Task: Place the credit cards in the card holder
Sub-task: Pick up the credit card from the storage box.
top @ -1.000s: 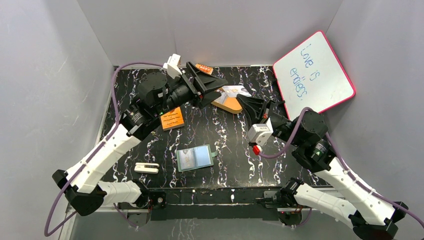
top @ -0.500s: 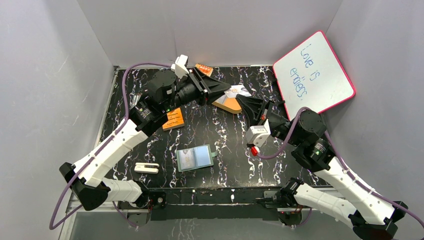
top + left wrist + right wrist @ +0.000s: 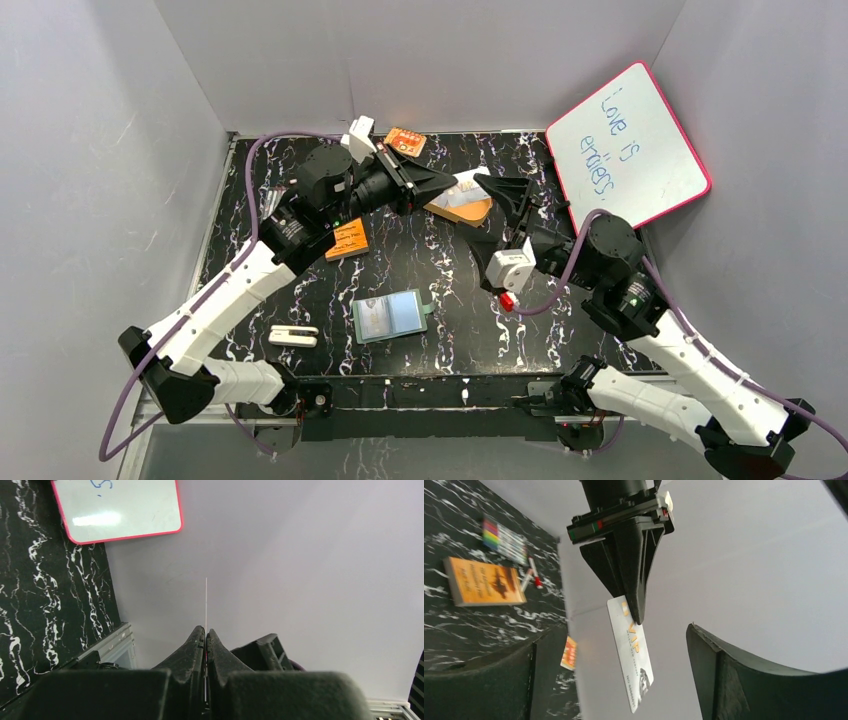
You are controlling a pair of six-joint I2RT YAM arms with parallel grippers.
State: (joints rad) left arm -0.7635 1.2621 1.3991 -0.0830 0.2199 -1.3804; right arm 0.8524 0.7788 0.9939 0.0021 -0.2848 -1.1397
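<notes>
A pale grey-white credit card [image 3: 470, 186] hangs in the air above the back of the table, with my left gripper [image 3: 452, 183] shut on its end. The left wrist view shows that card edge-on [image 3: 206, 597], sticking out of the closed left gripper [image 3: 205, 630]. In the right wrist view the card [image 3: 634, 660] hangs from the left fingertips [image 3: 639, 612], inside my open right gripper [image 3: 616, 637], touching neither finger. My right gripper [image 3: 492, 190] faces the left one. The card holder [image 3: 390, 315] lies open on the table in front, its clear pockets up.
A tan oval tray [image 3: 470, 213] lies under the two grippers. An orange booklet [image 3: 347, 240] and an orange packet [image 3: 405, 141] lie at the back left, a white clip-like piece [image 3: 293, 336] at the front left. A pink-framed whiteboard [image 3: 628, 145] leans at the back right.
My left gripper moved right to the card and shut on it. The right gripper, which held the card, has opened and let it go.
</notes>
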